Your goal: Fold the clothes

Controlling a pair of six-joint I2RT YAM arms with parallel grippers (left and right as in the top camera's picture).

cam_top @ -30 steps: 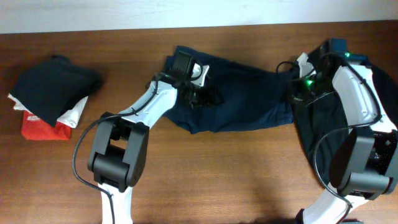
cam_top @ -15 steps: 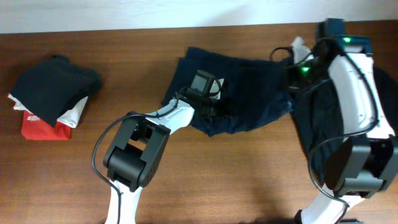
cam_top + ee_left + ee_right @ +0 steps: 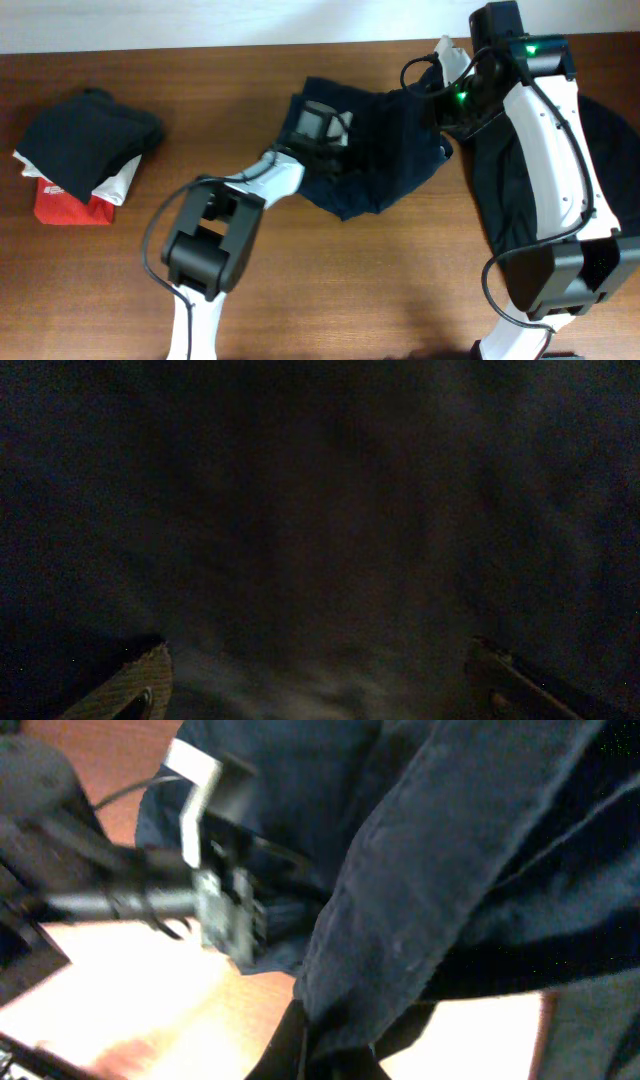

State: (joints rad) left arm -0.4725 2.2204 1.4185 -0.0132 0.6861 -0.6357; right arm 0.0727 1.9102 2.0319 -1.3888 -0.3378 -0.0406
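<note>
A brown wooden table [image 3: 400, 290] filled the overhead view, with a strip of pale wall [image 3: 200, 20] along its far edge. At the far left sat a stack of folded clothes [image 3: 85, 150], black on top, white beneath and red at the bottom, well apart from everything else.

The navy shirt [image 3: 390, 160] lay bunched at the far middle of the table, its right end lifted off the wood. The black garment [image 3: 615, 140] was spread on the right side, mostly under the right arm and cut off by the right edge of the picture.

The left gripper [image 3: 322, 140] rested on the shirt's left part. Its wrist camera showed only dark cloth close up, with the two fingertips [image 3: 130, 685] set wide apart at the lower corners. The right gripper [image 3: 445, 95] was at the shirt's raised right end. In its wrist view the navy cloth narrowed to a gathered point at the bottom edge, pinched between the jaws, though the fingers themselves were dark and hard to make out.

The left wrist view was too dim to show any seam or hem. The right wrist view was blurred, and the table in it was washed out.
</note>
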